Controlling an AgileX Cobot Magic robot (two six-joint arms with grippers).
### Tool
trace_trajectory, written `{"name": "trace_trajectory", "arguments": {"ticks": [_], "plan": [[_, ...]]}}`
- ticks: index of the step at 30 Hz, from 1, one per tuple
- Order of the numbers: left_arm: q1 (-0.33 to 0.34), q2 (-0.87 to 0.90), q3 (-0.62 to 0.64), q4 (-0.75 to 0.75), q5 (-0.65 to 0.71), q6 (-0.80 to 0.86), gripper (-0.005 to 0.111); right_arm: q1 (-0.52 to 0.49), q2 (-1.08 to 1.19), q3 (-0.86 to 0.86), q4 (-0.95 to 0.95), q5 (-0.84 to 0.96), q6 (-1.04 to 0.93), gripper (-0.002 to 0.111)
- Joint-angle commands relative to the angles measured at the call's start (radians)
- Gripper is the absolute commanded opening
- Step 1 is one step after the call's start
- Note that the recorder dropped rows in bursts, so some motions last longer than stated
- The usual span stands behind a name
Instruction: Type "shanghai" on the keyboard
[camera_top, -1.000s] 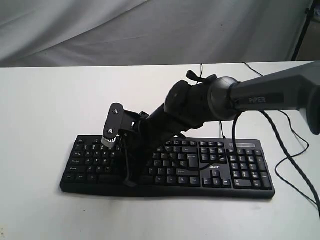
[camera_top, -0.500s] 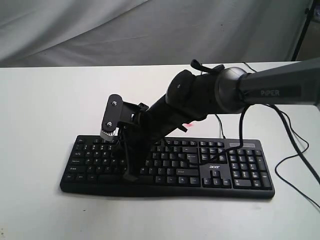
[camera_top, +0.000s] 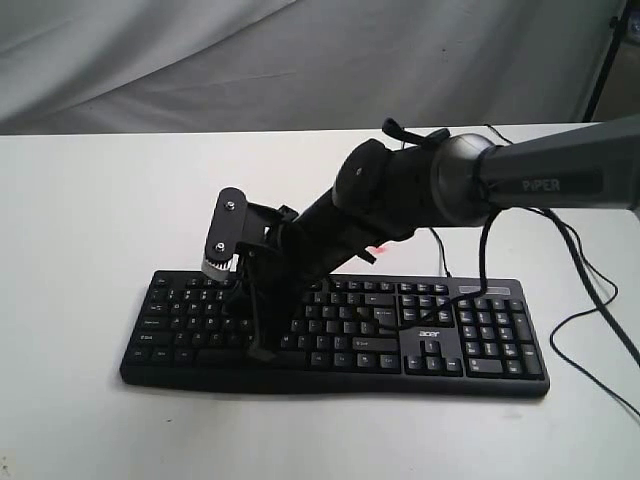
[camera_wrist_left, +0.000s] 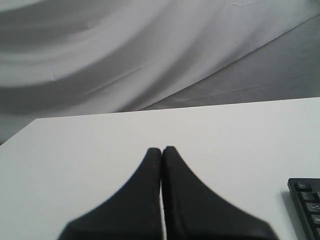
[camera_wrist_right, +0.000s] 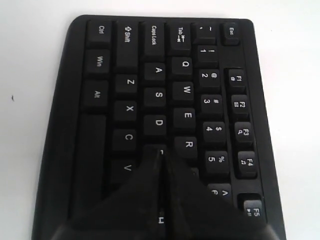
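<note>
The right gripper (camera_wrist_right: 161, 152) is pointing down at the keyboard (camera_top: 480, 345), which is lying flat on the white table (camera_top: 80, 250), jaws pressed together into one narrow tip beside the D key (camera_wrist_right: 159, 122), likely to strike single keys

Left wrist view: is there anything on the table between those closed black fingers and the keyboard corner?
Nothing. In the left wrist view, only bare white table separates the left gripper from the keyboard.
</note>
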Motion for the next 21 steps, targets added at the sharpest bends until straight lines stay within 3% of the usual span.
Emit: {"name": "trace_trajectory", "arguments": {"ticks": [1,21], "plan": [[-0.004,0.003,0.005,-0.001,-0.003,-0.003,0.001,-0.029,-0.01,0.001,-0.032,0.037,0.026,0.0],[-0.004,0.003,0.005,-0.001,-0.003,-0.003,0.001,-0.04,0.001,0.001,-0.069,0.065,0.061,0.0]]}}
